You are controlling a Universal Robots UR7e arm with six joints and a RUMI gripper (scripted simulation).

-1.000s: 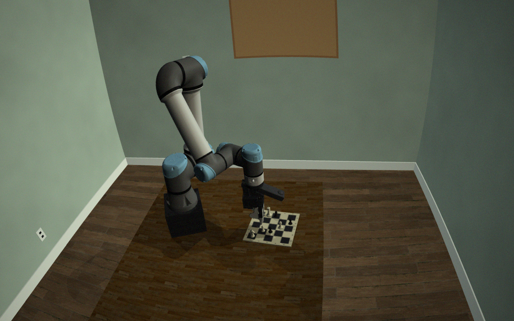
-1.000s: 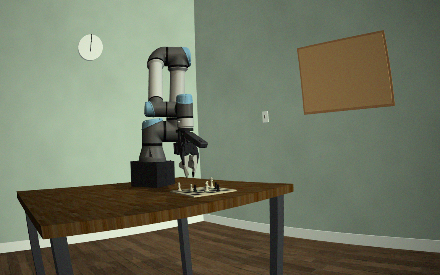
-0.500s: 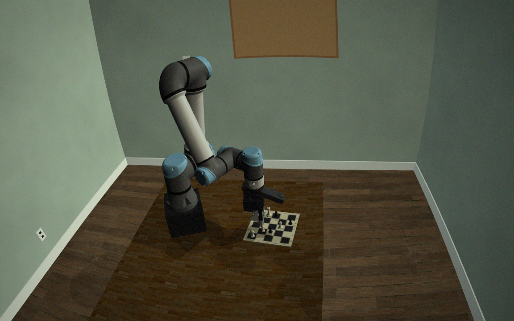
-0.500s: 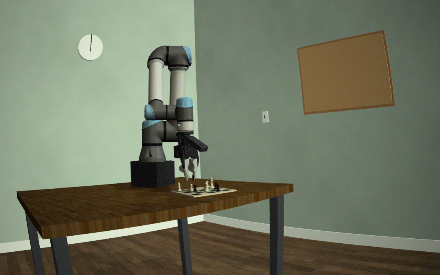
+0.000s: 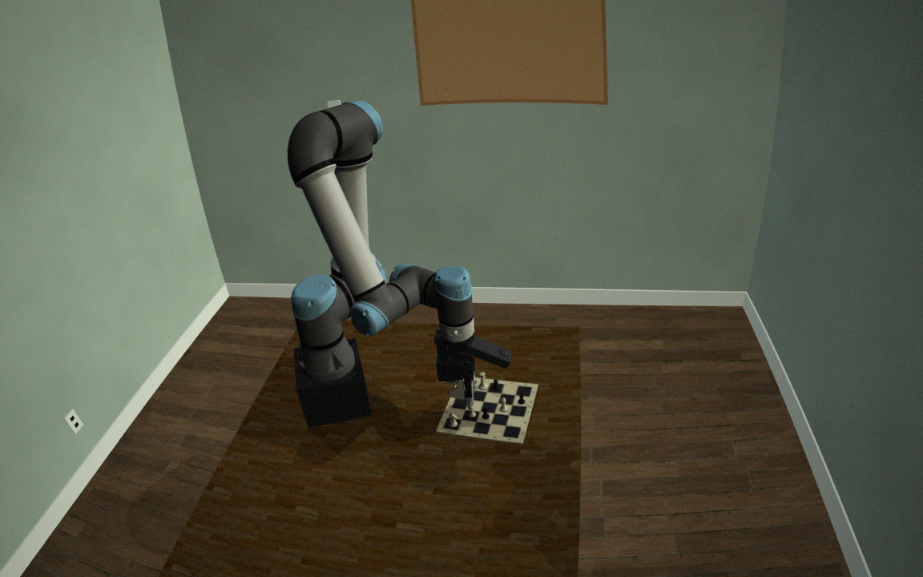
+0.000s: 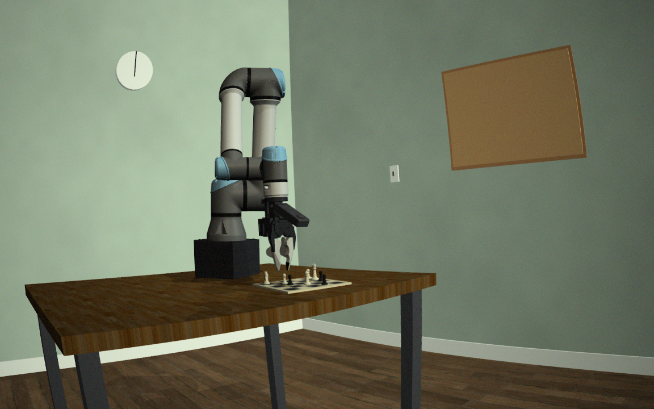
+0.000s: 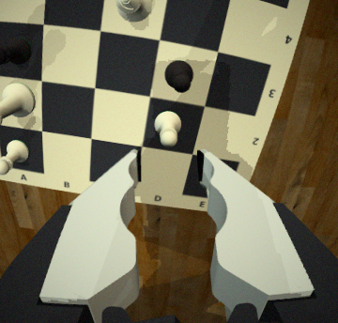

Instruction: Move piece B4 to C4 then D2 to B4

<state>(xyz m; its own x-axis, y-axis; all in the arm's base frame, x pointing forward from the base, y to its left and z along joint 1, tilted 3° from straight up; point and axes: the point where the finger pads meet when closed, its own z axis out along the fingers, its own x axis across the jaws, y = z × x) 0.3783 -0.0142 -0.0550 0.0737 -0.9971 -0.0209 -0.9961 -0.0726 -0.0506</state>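
Note:
In the wrist view a white pawn stands upright on dark square D2 of the chessboard. A black pawn stands on D3 just beyond it. A white piece stands on C4. My gripper hovers above the board's near edge around D1, its fingers partly apart with nothing between them, just short of the D2 pawn. In the exterior view the gripper hangs a little above the board. It also shows in the top view.
A black piece, a white piece and a white pawn stand in column A at the left. My right finger covers part of E1. The arm's black base stands left of the board.

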